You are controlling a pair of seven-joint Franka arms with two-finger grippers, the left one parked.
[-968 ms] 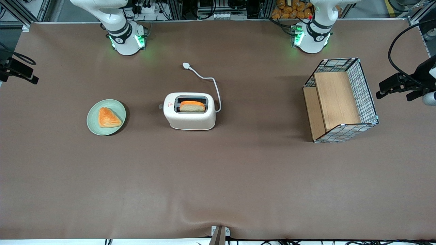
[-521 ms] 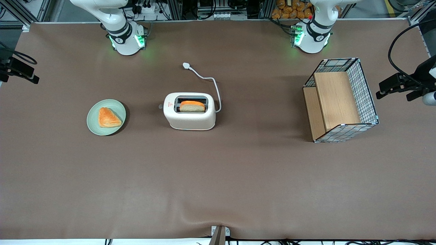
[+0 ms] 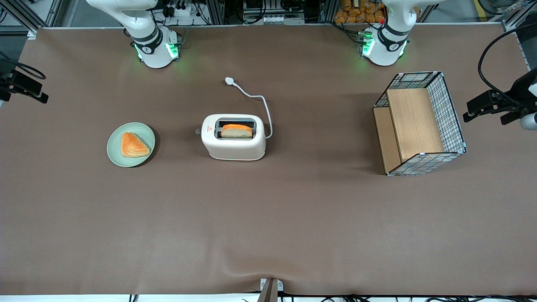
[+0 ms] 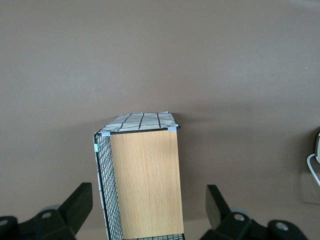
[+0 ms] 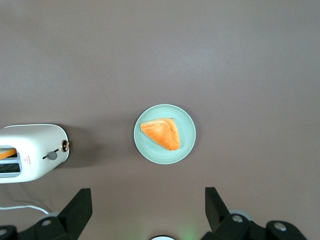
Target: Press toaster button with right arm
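The cream-white toaster (image 3: 233, 142) stands mid-table with a bread slice (image 3: 237, 131) in one slot. Its white cord (image 3: 251, 95) trails toward the arm bases. The small grey button (image 3: 197, 131) sticks out of the narrow end that faces the green plate. In the right wrist view the toaster (image 5: 35, 152) and its button (image 5: 51, 155) show beside the plate. My right gripper (image 5: 148, 207) is open and empty, high above the table near the plate, well apart from the toaster. Of the right arm (image 3: 151, 42), the base and the gripper show in the front view.
A green plate (image 3: 115, 153) holding a triangular pastry (image 3: 133, 144) lies beside the toaster, toward the working arm's end; it also shows in the right wrist view (image 5: 150, 150). A wire basket with wooden boards (image 3: 419, 121) stands toward the parked arm's end.
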